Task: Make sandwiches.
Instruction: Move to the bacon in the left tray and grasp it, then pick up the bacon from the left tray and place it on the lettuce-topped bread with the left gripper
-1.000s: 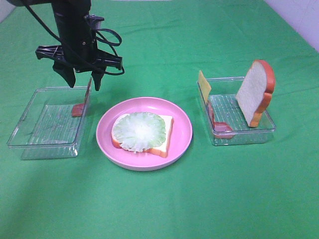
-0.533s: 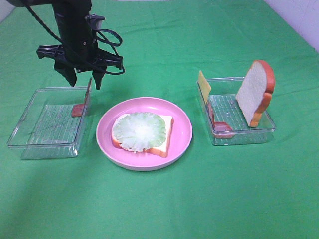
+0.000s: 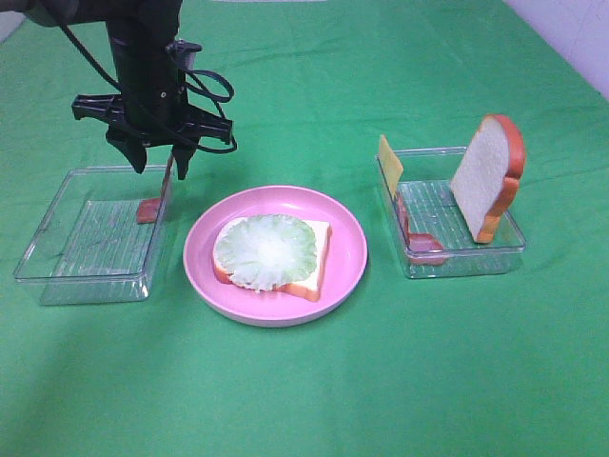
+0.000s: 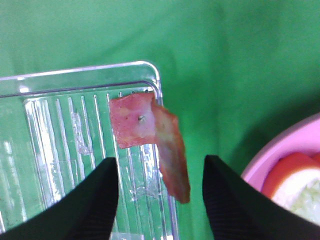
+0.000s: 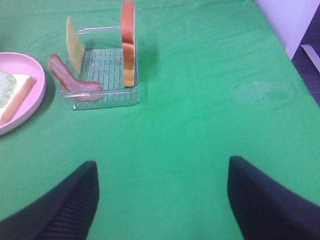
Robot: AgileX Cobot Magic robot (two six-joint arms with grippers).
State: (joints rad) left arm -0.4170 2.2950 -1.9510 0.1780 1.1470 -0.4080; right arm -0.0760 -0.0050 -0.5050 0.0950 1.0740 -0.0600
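- The left gripper [image 3: 154, 160] hangs over the far right corner of the left tray [image 3: 84, 286], with its jaws spread wide and nothing held between them.
- A meat strip [image 4: 135, 122] is in that corner below the gripper. It leans against the tray's right wall, with one end on the ribbed floor. In the wrist view it sits in the gap between the fingers and touches neither.
- The plate [image 3: 347, 238] is in the middle, just right of the left tray.
- A bread slice [image 3: 319, 238] lies flat on the plate, and the lettuce [image 3: 265, 250] covers most of it.
- The right tray [image 3: 466, 262] stands close to the plate, on its right.
- An upright slice [image 3: 485, 176] stands on edge on the right side of this tray, tilted and reaching above the rim.
- The cheese [image 3: 389, 164] leans at the far left corner of the right tray and pokes above the wall.
- A second strip [image 3: 419, 243] curls along the right tray's left wall to the near left corner.
- The right gripper [image 5: 162, 200] shows only in its own wrist view. It is above the bare green cloth [image 3: 381, 381], on the near side of the right tray, with its jaws wide apart and empty.
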